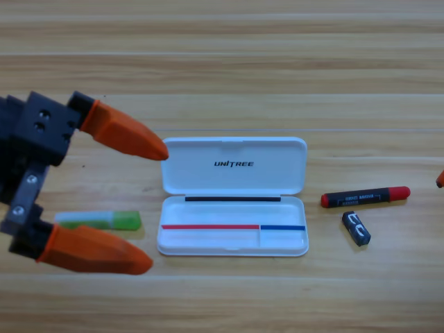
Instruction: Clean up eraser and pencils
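High view: my left pincer hangs spread wide, its jaws straddling the green pencil on the wooden surface; I judge I'm at the first pick-up, and next must lower, pinch it and carry it to the open white Unitree case just beside. Farther right lie the eraser and black-and-red pencil; of my right pincer only a tip shows at the edge, so I cannot tell its state.

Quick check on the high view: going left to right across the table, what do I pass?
Left gripper, jaws open → green pencil → white case → black pencil with red ends → eraser below it → right gripper's jaw tip at the edge.
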